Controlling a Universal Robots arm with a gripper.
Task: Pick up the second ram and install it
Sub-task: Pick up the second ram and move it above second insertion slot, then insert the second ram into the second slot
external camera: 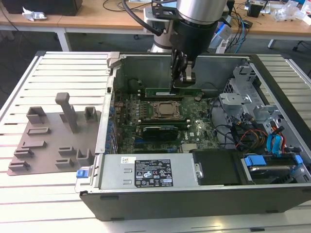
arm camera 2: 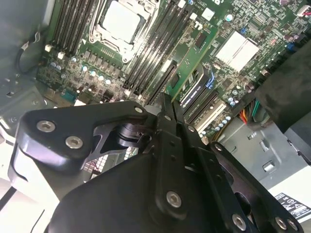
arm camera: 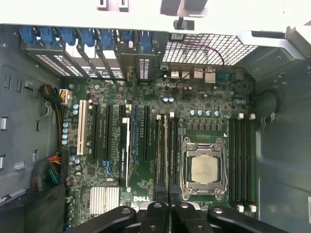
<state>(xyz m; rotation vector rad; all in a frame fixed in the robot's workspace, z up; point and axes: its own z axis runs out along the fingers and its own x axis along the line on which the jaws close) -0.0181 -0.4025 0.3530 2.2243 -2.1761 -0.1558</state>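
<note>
The end effector point(external camera: 183, 78) has its fingers drawn together, apparently pinched on the second ram point(external camera: 163, 91), which hangs on edge in the air above the board inside the open computer case point(external camera: 146, 194); the case rests mid-table point(external camera: 48, 73), with a grey fixture plate point(external camera: 46, 145) toward the edge at the exterior view's left

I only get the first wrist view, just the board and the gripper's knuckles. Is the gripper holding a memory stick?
Observer: It looks so. In the exterior view a green memory stick hangs lengthwise under the gripper, inside the open case.
Operator: Lined up with a slot?
Observer: In the second wrist view it runs from the fingertips parallel to the black slots beside the socket; it is not seated.
</note>
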